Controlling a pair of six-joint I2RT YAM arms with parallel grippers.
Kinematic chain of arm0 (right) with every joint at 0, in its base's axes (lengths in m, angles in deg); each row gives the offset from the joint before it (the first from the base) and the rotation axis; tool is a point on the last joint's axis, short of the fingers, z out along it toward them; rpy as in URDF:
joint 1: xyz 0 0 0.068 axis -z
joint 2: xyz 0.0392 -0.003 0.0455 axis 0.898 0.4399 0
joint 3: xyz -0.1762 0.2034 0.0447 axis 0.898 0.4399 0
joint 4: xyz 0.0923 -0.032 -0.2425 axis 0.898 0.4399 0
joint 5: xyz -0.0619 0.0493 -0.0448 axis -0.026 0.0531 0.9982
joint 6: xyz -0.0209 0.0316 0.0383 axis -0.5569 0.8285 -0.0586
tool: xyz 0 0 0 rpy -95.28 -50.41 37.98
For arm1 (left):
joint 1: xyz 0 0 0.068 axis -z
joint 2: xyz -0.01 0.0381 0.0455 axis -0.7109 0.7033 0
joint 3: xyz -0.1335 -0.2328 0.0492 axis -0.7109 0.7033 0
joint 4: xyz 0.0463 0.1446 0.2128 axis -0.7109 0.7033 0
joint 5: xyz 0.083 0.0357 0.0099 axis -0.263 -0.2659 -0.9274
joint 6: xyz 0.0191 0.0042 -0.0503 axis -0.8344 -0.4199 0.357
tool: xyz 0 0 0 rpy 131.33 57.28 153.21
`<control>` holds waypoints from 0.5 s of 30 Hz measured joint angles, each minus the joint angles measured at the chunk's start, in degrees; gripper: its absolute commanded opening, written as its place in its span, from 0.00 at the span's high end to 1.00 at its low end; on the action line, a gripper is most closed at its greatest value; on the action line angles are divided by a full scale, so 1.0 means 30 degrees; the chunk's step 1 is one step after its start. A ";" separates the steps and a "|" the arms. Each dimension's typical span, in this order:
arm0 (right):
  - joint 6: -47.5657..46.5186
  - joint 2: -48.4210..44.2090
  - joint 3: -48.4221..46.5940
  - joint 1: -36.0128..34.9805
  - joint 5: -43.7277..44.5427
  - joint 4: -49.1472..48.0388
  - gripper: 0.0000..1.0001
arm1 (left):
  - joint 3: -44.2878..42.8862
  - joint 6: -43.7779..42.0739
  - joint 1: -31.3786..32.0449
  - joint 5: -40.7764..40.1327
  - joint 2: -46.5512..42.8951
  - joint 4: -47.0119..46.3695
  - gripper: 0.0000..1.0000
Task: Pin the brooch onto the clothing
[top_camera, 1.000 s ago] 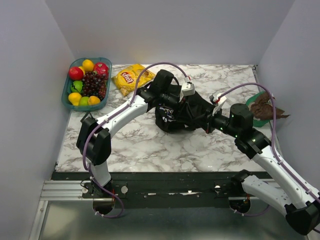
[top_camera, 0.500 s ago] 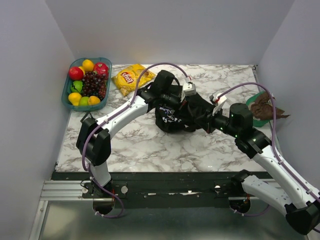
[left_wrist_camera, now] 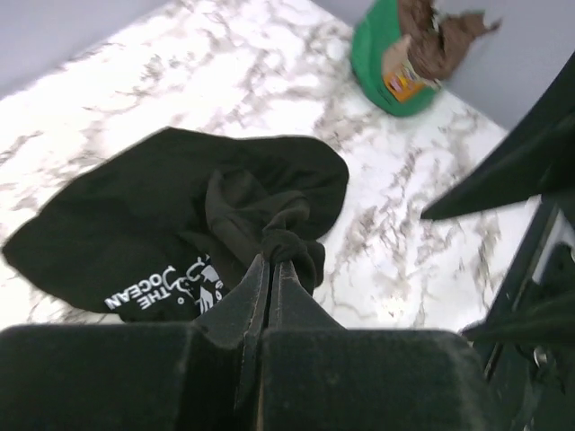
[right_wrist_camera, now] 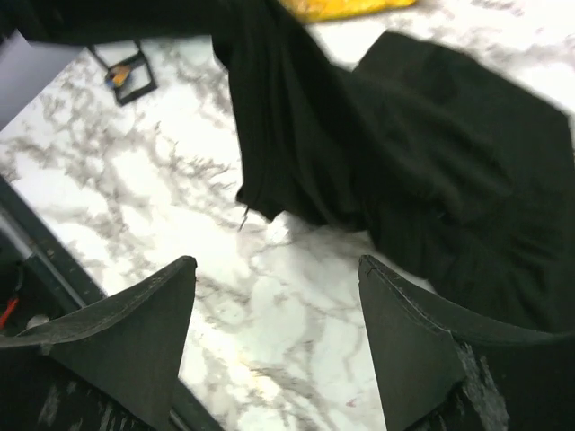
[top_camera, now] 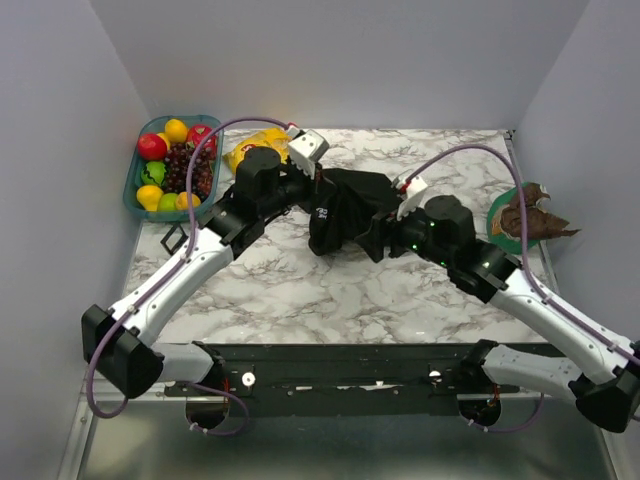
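On the left, about midway back, a small black frame (top_camera: 174, 238) lies on the marble desk (top_camera: 300, 290) beside the left arm. There is a bit of orange in it, but it is too small to tell if that is the brooch. A little farther in, the right hand (right_wrist_camera: 278, 278) hangs over the bare desk with its fingers spread wide, holding nothing. The edge of the black T-shirt (top_camera: 350, 205) is just past it. The shirt lies crumpled in the middle of the desk, with white letters showing. The left hand (left_wrist_camera: 269, 262) is pinched tight on a bunch of the shirt's cloth. Far back on the left sit a blue tray (top_camera: 128, 192) of fruit and a yellow chip bag (top_camera: 255, 152). On the right is a green plate (top_camera: 497, 218) with a brown crumpled thing (top_camera: 530, 208) on it.
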 measured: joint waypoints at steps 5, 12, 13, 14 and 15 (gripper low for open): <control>0.2965 0.2878 0.0015 -0.2157 0.2645 -0.1027 0.23 | 0.1902 0.0568 -0.0350 -0.2215 -0.1989 -0.1158 1.00; 0.6339 0.8189 -0.0568 -0.5435 0.6717 -0.2776 0.31 | 0.2936 0.0852 -0.0495 -0.3898 -0.2127 -0.1421 1.00; 0.6688 0.8619 -0.0488 -0.5829 0.7031 -0.3330 0.31 | 0.2936 0.0838 -0.0495 -0.4116 -0.2157 -0.1435 1.00; 0.6972 0.8852 -0.0321 -0.6207 0.7308 -0.4102 0.31 | 0.2936 0.0831 -0.0495 -0.4262 -0.2193 -0.1450 1.00; 0.7206 0.9005 -0.0160 -0.6513 0.7519 -0.4794 0.31 | 0.2936 0.0823 -0.0495 -0.4422 -0.2222 -0.1464 1.00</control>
